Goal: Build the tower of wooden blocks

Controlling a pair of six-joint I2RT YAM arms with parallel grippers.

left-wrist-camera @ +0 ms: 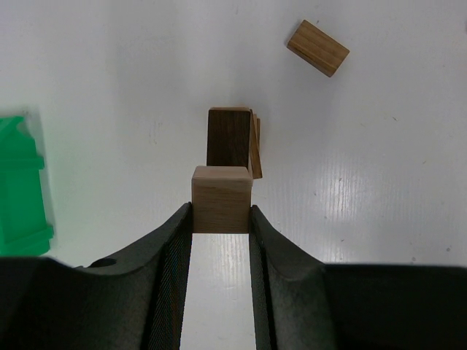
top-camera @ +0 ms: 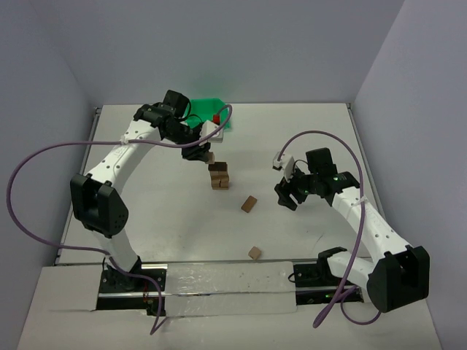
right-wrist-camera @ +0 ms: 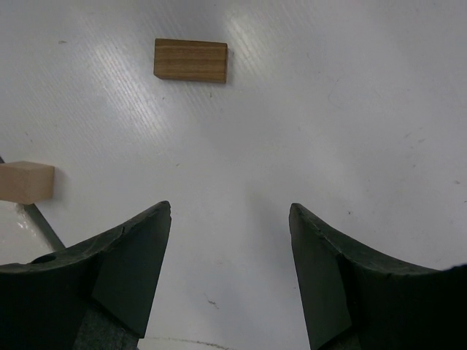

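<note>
Two arms are reaching over the white table [top-camera: 146, 219] as I am watching from the overhead view. The left gripper [top-camera: 198, 152] is pinching a tan cube [top-camera: 210, 157] between narrow jaws. In its wrist view the fingers [left-wrist-camera: 179, 240] are pressing both sides of that cube. The wood block tower [top-camera: 219, 176] is standing at centre frame, just below and right of the held cube, and its dark brown top is showing. I cannot tell whether the two are touching. The right gripper [top-camera: 286, 195] is hovering right of centre with its jaws wide and nothing between them. A loose bar [top-camera: 249, 204] is lying just to its left, and a pale block [top-camera: 255, 252] is sitting lower down. The green bin [top-camera: 208, 109] is sitting at upper centre.
</note>
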